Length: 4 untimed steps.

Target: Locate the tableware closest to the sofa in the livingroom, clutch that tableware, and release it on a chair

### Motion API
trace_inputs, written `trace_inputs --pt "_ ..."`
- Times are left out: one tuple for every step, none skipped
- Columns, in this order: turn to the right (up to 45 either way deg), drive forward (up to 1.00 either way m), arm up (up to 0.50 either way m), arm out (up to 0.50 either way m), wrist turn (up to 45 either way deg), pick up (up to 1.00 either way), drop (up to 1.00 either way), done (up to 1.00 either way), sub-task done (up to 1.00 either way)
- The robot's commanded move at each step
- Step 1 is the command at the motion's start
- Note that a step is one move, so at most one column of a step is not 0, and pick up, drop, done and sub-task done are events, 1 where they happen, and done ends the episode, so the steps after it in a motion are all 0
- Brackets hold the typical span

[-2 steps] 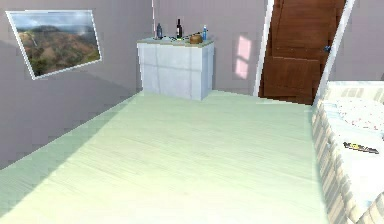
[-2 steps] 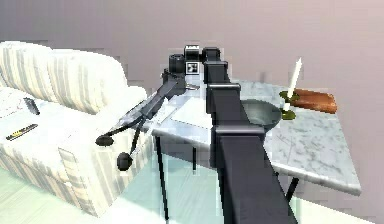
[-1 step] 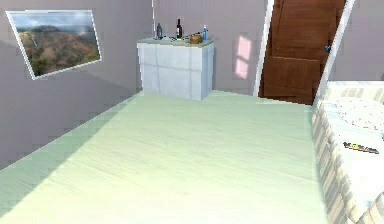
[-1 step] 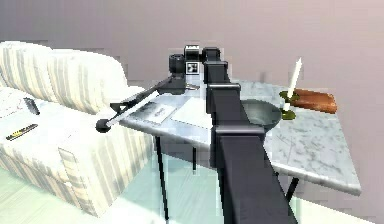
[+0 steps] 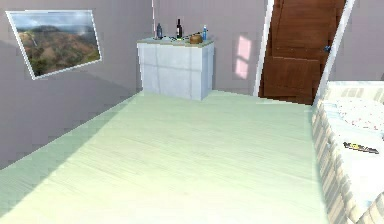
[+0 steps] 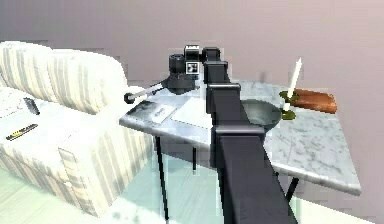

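Over the counter (image 6: 320,150) beside the sofa (image 6: 70,80), my arm (image 6: 235,140) is extended, with the jaws at its far end near the sofa-side corner. Jaw state cannot be told: neither whether they are apart or together, nor whether they hold anything, because a flat grey piece (image 6: 178,112) lies on the counter at or behind them. Hazard 1: a candle (image 6: 294,78) stands upright right of the arm, and a sideways swing would likely topple it. Hazard 2: a dragging retraction could push the grey piece off the edge. Hazard 3: wrong target. I judge the tableware to be the dark round dish (image 6: 264,112), between arm and candle and partly hidden by the arm. It lies across the arm from the jaws, nearer my body.
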Motion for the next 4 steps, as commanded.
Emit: trace_inputs --pt "0.0 0.0 0.0 0.0 45.0 0.0 0.0 0.0 0.0" --pt "0.0 0.0 0.0 0.0 36.0 0.0 0.0 0.0 0.0" --pt "0.0 0.0 -0.14 0.0 0.0 0.0 0.0 0.0 0.0" --pt "0.0 0.0 0.0 0.0 0.0 1.0 0.0 0.0 0.0"
